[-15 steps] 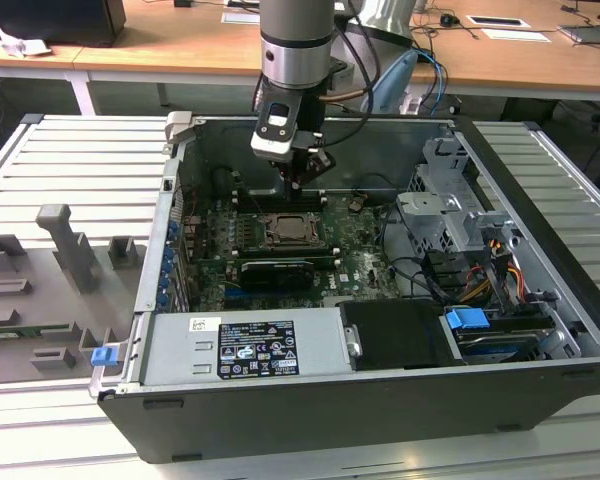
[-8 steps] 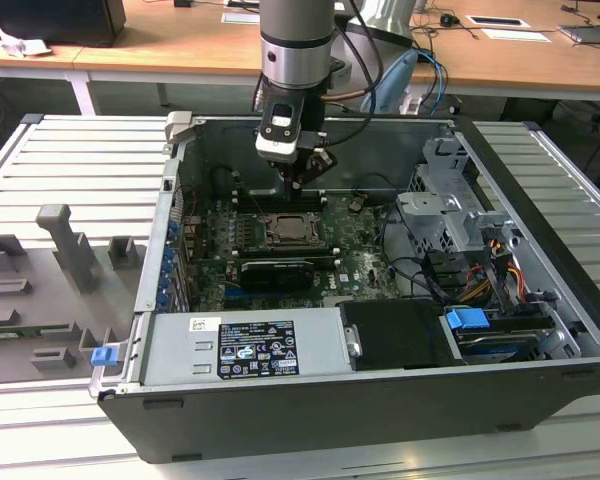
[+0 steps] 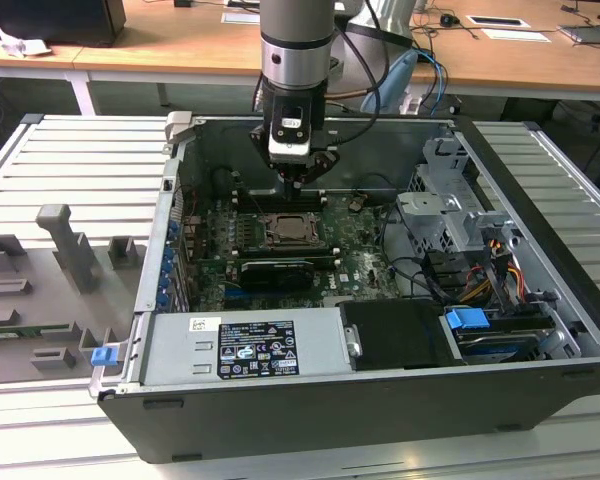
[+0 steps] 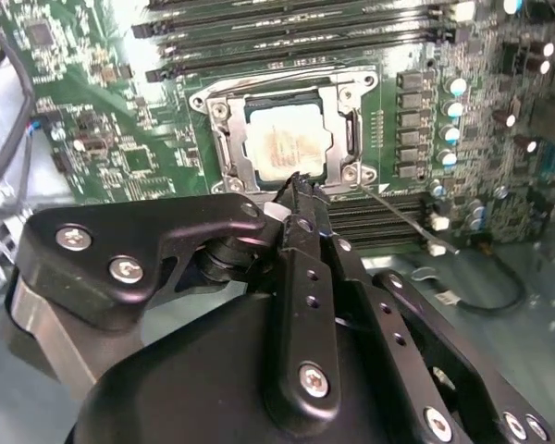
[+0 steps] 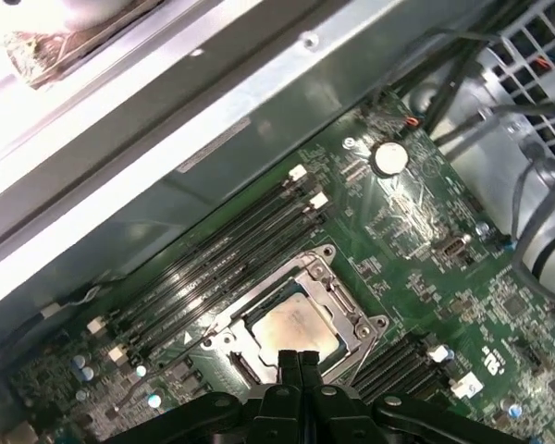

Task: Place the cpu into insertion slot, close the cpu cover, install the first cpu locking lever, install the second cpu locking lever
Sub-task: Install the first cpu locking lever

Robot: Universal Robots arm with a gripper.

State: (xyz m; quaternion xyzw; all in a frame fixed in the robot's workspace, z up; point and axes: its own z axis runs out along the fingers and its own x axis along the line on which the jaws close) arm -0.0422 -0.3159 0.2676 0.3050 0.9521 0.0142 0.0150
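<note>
The black metal gripper (image 3: 298, 180) hangs inside the open dark steel computer case (image 3: 380, 140) with its two slim fingers pressed together, gripping nothing. Its tip is just above the nearest edge of the flat, square, tan-faced cpu (image 4: 279, 146). The cpu sits in the grey-rimmed insertion slot (image 4: 202, 98) with the thin silvery cpu cover (image 4: 228, 153) lying flat around it. Long black memory slots (image 5: 213, 268) run in rows on either side of the tool, and a thin wire lever (image 4: 402, 215) slants out from the socket corner right beside the fingertips, over the glossy green circuit board (image 4: 129, 120).
</note>
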